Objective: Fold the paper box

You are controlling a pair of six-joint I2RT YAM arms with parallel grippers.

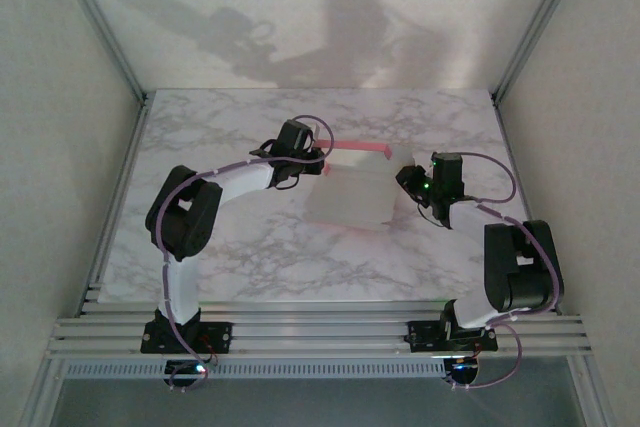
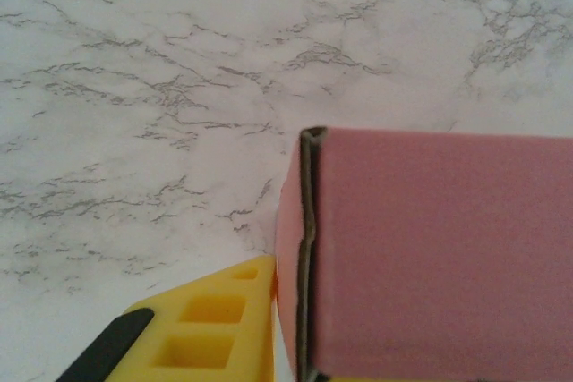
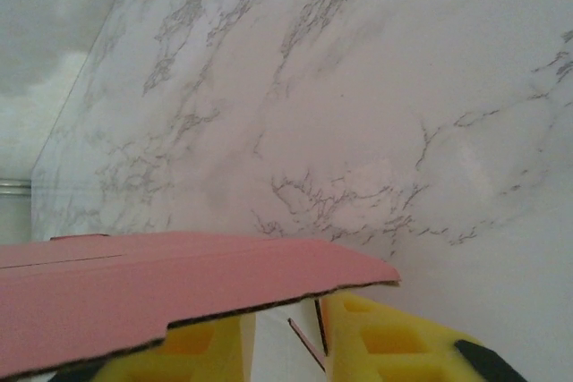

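The paper box (image 1: 345, 197) lies mid-table, its white face up and a pink strip (image 1: 355, 147) raised along its far edge. My left gripper (image 1: 310, 155) is at the box's far left corner. In the left wrist view a pink panel (image 2: 439, 257) with a doubled edge presses against the yellow finger (image 2: 215, 328); the left gripper (image 2: 291, 310) is shut on it. My right gripper (image 1: 408, 185) is at the box's right edge. Its two yellow fingers (image 3: 385, 342) stand apart under a pink flap (image 3: 179, 279), with a thin tab edge (image 3: 307, 344) in the gap; the right gripper (image 3: 286, 342) is open.
The marble table (image 1: 250, 247) is bounded by pale walls on the left, right and back. An aluminium rail (image 1: 320, 332) with both arm bases runs along the near edge. The left arm's elbow (image 1: 185, 212) and the right arm's elbow (image 1: 520, 267) stand over the near table.
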